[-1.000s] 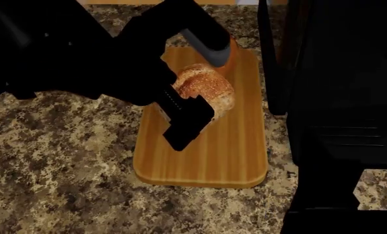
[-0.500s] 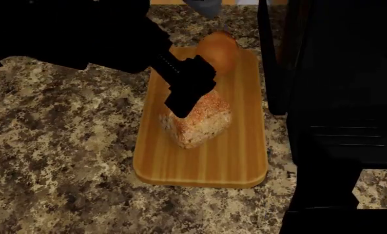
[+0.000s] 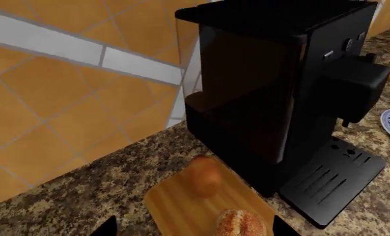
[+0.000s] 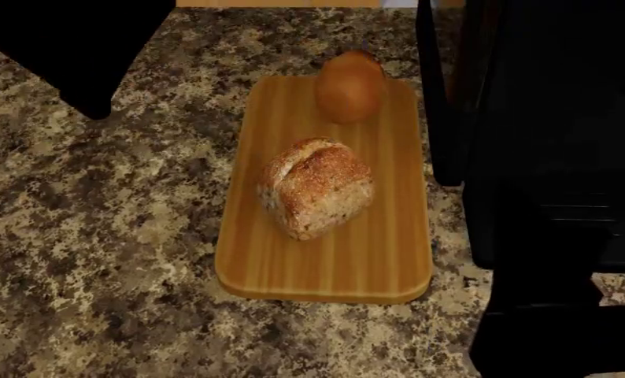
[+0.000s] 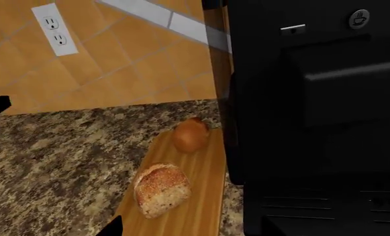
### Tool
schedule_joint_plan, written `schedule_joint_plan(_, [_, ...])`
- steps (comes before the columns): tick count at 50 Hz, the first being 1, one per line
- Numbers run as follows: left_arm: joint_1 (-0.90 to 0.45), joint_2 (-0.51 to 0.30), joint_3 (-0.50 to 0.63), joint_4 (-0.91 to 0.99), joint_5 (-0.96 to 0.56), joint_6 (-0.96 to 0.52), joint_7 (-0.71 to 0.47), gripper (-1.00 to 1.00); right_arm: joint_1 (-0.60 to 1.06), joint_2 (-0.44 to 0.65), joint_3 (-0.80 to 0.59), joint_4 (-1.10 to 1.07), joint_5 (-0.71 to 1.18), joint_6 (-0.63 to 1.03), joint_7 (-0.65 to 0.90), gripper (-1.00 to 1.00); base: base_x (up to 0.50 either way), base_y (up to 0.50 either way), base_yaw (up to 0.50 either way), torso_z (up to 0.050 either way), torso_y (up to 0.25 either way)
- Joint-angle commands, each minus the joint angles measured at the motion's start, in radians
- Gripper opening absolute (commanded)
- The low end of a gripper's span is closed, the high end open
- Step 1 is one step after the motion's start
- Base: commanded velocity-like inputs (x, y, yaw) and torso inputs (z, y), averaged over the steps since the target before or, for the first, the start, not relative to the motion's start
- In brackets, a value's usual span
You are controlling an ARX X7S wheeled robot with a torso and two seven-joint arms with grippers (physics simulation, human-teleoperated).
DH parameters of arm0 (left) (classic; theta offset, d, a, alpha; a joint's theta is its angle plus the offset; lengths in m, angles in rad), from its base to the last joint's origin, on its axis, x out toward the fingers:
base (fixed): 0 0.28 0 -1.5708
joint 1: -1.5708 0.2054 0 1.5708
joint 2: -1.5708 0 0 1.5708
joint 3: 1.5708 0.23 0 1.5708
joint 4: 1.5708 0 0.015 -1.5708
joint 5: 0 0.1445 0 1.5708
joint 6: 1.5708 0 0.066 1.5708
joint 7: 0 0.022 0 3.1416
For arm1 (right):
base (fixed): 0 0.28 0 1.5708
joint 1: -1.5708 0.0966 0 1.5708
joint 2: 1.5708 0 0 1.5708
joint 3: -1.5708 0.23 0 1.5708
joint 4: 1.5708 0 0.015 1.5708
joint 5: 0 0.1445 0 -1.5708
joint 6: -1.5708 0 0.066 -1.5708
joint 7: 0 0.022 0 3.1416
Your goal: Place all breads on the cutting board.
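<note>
Two breads already lie on the cutting board: the seeded loaf sits at the board's centre, and the glossy roll rests at the far end, toward the top of the head view, apart from the loaf. By that layout the task looks finished.

If you must reposition anything, expect the loaf to be light, with a rough crust that grips well; take it across its flat flanks. The roll looks smooth and rounded, so it may slip or roll off the far edge; pinch it across its short axis.

Mind the coffee machine, which stands just beside the board's right edge and leaves little clearance there. Open granite countertop fills the left and lower parts of the frame, so retreat that way.

Your left arm shows only as a dark mass at upper left. You cannot tell from any view whether either gripper's jaws are parted or closed; neither holds bread.
</note>
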Motion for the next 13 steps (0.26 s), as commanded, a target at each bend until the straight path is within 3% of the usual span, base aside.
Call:
schedule_joint_plan(1, [0.103, -0.273, -0.100, 0.338, -0.078, 0.125, -0.193, 1.00, -0.052, 0.000, -0.032, -0.001, -0.072, -0.053, -0.049, 1.00, 0.00, 0.00, 0.00, 0.000, 0.000])
schedule_joint_plan(13, [0.257, -0.412, -0.114, 0.491, -0.047, 0.248, -0.169, 1.00, -0.108, 0.000, -0.073, -0.010, -0.180, -0.121, -0.089, 1.00, 0.00, 0.00, 0.00, 0.000, 0.000])
